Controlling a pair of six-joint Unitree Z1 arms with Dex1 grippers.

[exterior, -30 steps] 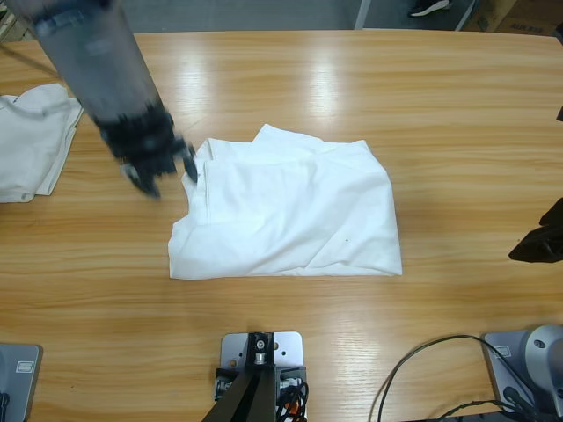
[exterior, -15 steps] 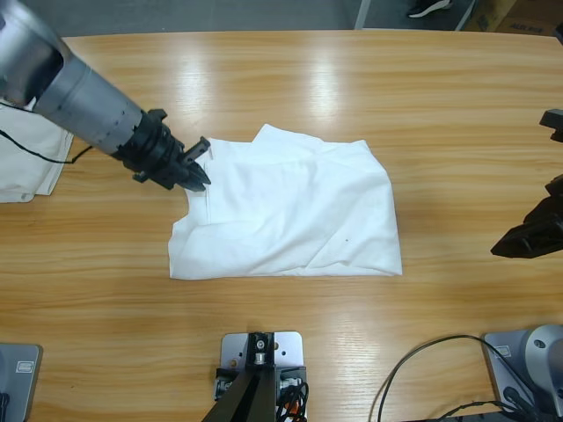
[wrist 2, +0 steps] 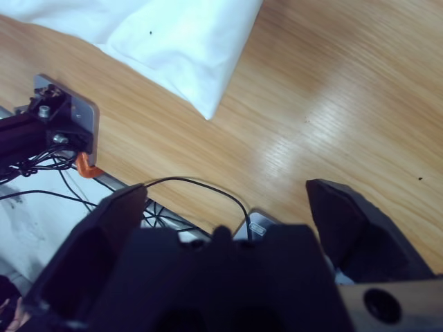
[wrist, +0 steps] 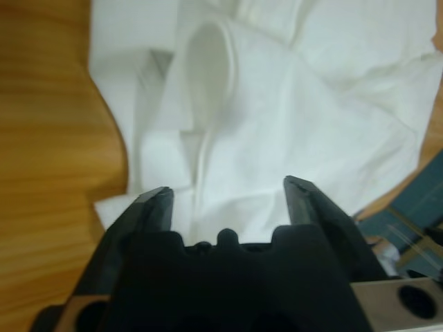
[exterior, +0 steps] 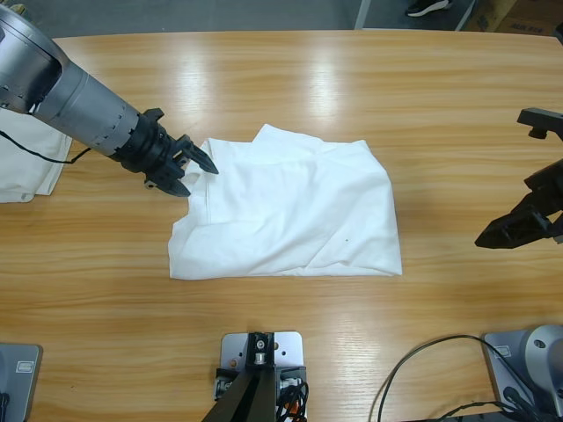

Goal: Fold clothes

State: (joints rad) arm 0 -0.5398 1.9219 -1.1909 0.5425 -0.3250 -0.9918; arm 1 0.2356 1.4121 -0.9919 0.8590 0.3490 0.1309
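White shirt (exterior: 290,211) lies folded — left tool (exterior: 195,167) released at its edge, right tool (exterior: 506,230) released.

A folded shirt (exterior: 290,211) lies mid-table (exterior: 352,79). The left gripper (exterior: 195,169) sits at the shirt's left edge, and the right gripper (exterior: 494,236) is well apart, to its right. A second garment (exterior: 26,167) lies at the table's far left edge.

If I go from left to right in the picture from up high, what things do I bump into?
Second white garment at the table's left edge → left gripper, its fingers open at the shirt's corner → folded white shirt → bare wooden table → right gripper, open above the table.
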